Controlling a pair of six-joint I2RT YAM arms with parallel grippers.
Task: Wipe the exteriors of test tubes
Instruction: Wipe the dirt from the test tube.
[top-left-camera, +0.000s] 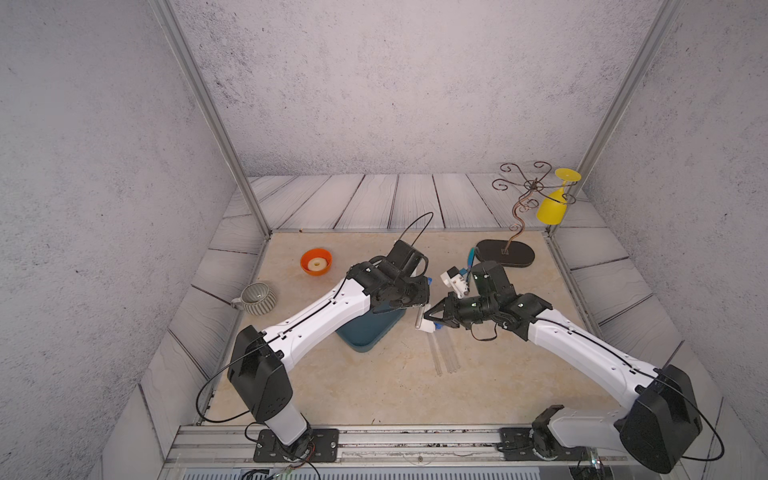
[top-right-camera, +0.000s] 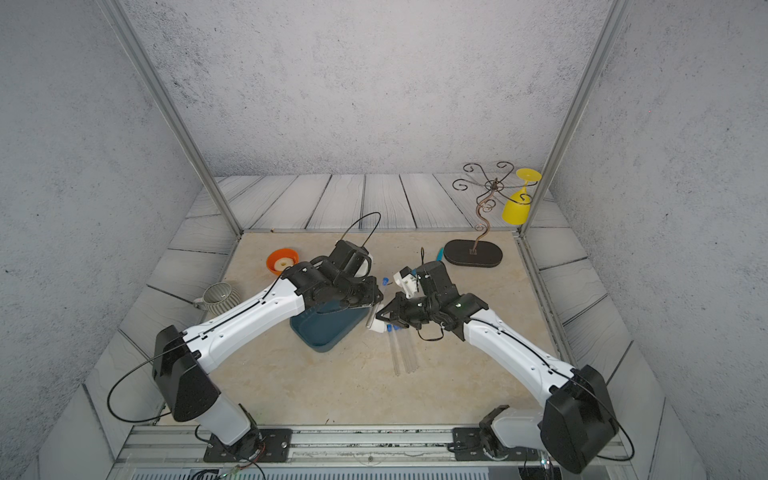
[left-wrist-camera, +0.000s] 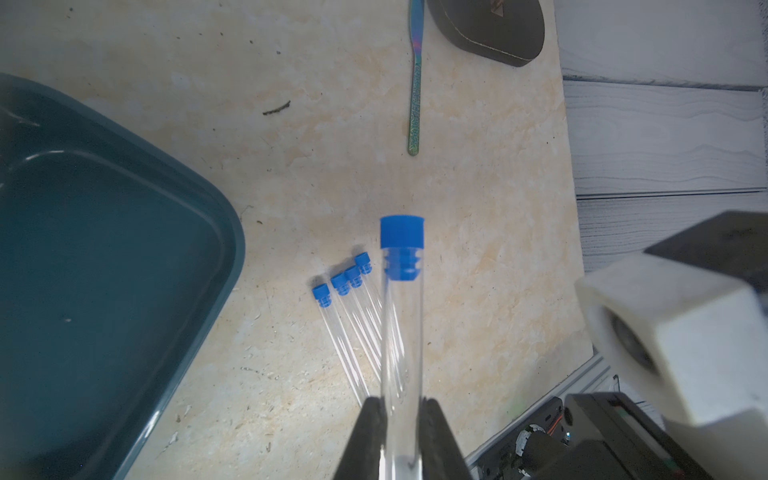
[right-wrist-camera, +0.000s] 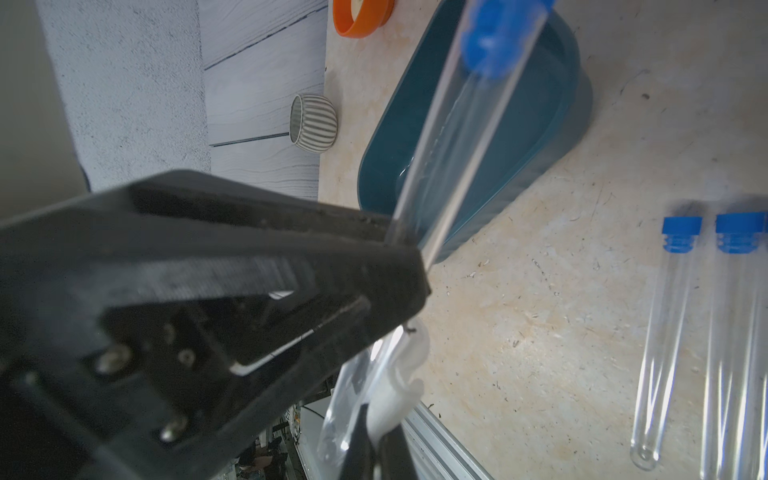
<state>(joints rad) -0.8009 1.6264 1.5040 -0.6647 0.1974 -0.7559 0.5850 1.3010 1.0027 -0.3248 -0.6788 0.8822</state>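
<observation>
Gripping test tube (left-wrist-camera: 402, 332) near rounded end, left gripper (left-wrist-camera: 402, 409) clamped; right gripper (top-left-camera: 428, 318) pinches white wipe (right-wrist-camera: 399, 382). Likely light, slick, brittle. Spare tubes (top-left-camera: 444, 353): four o'clock of tray (top-left-camera: 365, 332).

- We count five test tubes (left-wrist-camera: 341, 353), all thin, clear-walled and round-bottomed. Each is closed by a ribbed blue cap (left-wrist-camera: 402, 237).
- Four lie flat on the table (left-wrist-camera: 291, 166), side by side, nearly touching and slightly fanned. Their caps are grouped at the far end and their rounded ends point toward the robot's base.
- The fifth tube (left-wrist-camera: 402, 332) is off the table and slanted, clamped on its lower part by the left gripper (left-wrist-camera: 402, 411). Its capped end is free and its rounded end projects past the fingers.
</observation>
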